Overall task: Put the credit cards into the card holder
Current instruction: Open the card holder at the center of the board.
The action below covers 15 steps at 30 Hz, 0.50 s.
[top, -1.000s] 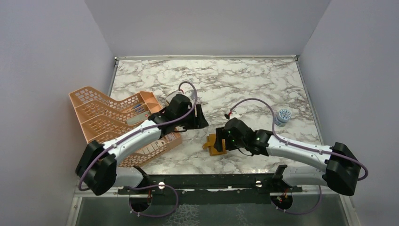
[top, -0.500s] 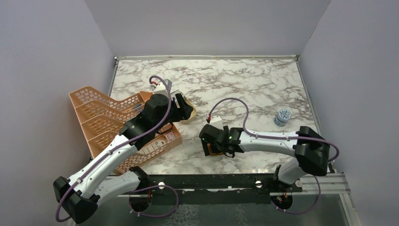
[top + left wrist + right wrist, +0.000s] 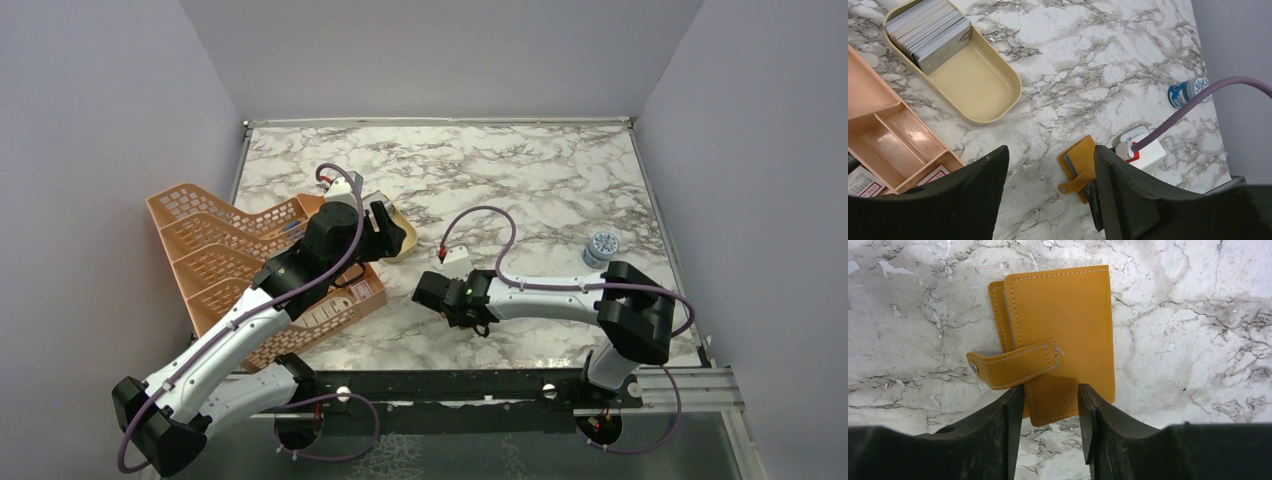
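The right hand (image 3: pixel 1050 391) stands part open over the near edge of the card holder (image 3: pixel 1063 325), one finger on each side of a strip of its cover; whether they touch it I cannot tell. The card holder lies folded flat on the marble surface (image 3: pixel 1198 340), its strap (image 3: pixel 1013 365) across the cover. The left hand (image 3: pixel 1050 152) hovers part open and holds nothing; the credit cards (image 3: pixel 925 30) sit stacked in a tan dish (image 3: pixel 993 95)

Found left gripper (image 3: pixel 1048 172) raised, fingers (image 3: pixel 973 200) partly spread, nothing between; found right gripper (image 3: pixel 1050 407) low, pointing down, fingers narrowly parted.
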Each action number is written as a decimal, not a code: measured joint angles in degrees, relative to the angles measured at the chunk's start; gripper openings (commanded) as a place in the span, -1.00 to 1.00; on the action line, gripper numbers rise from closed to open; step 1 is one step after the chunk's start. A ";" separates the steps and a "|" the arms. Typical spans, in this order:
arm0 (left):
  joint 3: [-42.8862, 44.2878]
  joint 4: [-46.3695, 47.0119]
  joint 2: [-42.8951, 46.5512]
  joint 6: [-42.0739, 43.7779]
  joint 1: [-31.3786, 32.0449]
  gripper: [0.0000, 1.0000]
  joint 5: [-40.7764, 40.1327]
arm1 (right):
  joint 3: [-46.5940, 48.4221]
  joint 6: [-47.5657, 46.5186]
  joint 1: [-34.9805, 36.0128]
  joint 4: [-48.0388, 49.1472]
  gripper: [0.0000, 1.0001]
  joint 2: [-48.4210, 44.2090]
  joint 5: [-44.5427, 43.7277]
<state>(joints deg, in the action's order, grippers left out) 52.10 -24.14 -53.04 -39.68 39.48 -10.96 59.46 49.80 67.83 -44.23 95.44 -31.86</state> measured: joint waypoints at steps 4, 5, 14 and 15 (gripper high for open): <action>-0.17 -0.24 -0.02 0.04 0.00 0.31 -0.04 | 0.00 0.04 0.00 -0.13 -0.37 0.00 -0.44; -0.17 -0.35 -0.02 0.09 0.00 0.31 -0.04 | 0.00 0.00 -0.02 -0.15 -0.47 0.00 -0.57; -1.88 -0.37 -0.92 0.11 0.00 0.31 0.00 | -0.17 -1.27 -0.02 -0.13 -0.98 -1.53 -3.67; -2.23 -0.37 -1.09 0.11 0.00 0.31 0.02 | -0.22 -1.46 0.00 -0.11 -0.98 -1.84 -4.09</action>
<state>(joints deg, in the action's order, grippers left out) 49.87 -24.51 -54.13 -39.57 39.48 -10.94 59.24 48.34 67.83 -44.34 93.60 -35.94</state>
